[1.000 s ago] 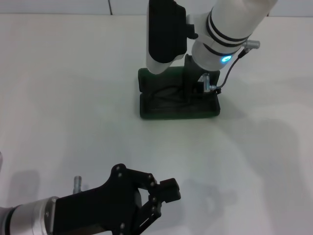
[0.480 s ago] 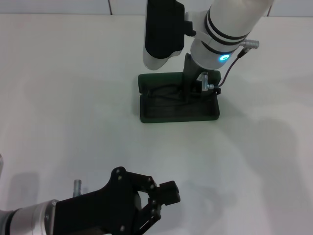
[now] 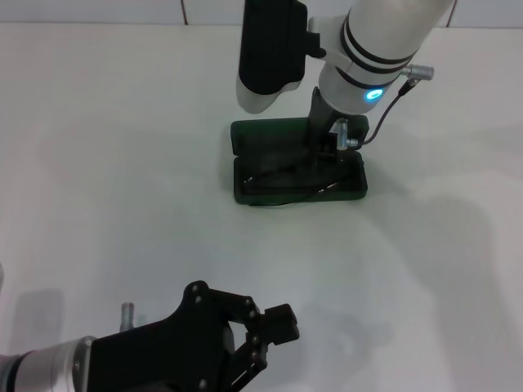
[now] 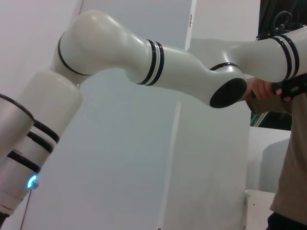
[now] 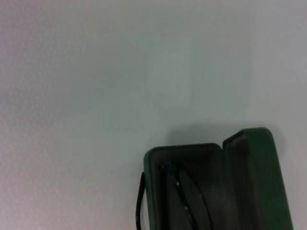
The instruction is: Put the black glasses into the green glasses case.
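The left pincer [image 3: 274, 327] idles low at the near left, fingers nearly closed. On the desk [image 3: 122, 163] the green glasses case [image 3: 245, 139] lies open. The black glasses [image 3: 282, 186] sit inside, one temple overhanging the near rim. The right pincer [image 3: 320, 151] hovers above; whether it grips, I cannot tell. Next, I judge: tuck that temple in.

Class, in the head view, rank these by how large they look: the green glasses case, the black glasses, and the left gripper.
1. left gripper, though nearness to the camera inflates it.
2. green glasses case.
3. black glasses, thin wire inside the case.
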### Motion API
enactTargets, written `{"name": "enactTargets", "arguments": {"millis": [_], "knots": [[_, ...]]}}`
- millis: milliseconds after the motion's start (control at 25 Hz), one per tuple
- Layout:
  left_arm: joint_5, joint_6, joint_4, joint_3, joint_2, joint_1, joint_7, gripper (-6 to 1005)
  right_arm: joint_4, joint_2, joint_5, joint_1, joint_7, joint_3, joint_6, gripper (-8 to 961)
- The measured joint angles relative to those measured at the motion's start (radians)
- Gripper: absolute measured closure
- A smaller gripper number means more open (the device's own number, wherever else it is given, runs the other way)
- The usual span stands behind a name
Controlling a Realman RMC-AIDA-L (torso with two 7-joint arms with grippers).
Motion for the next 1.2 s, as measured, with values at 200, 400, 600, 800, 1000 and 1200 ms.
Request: {"name": "enactTargets", "arguments": {"millis": [200,400,600,800,1000,1200], "knots": [[0.0,0.0,0.0,0.0,0.001,0.003,0.002,925,-0.006,0.0,-0.001,-0.001,0.004,0.0,-0.002,718],[0.0,0.0,0.0,-0.002,0.001,0.003,0.002,925,-0.015,0.0,0.0,-0.013,0.011,0.0,-0.001,721],[0.0,-0.002,0.0,0.0,0.001,-0.001,0.002,924,-0.032,0.0,0.005,-0.025,0.011,0.0,0.001,723],[0.0,-0.01,0.0,0.0,0.001,0.0,0.002,924,-0.04,0.0,0.008,-0.035,0.008,-0.001,0.005,725],[0.0,-0.011,0.0,-0.001,0.001,0.002,0.002,924,-0.041,0.0,0.009,-0.043,0.006,-0.002,0.009,728],[0.0,-0.014,0.0,0.0,0.001,-0.002,0.002,924,-0.042,0.0,0.012,-0.049,0.004,-0.014,0.011,792]]}}
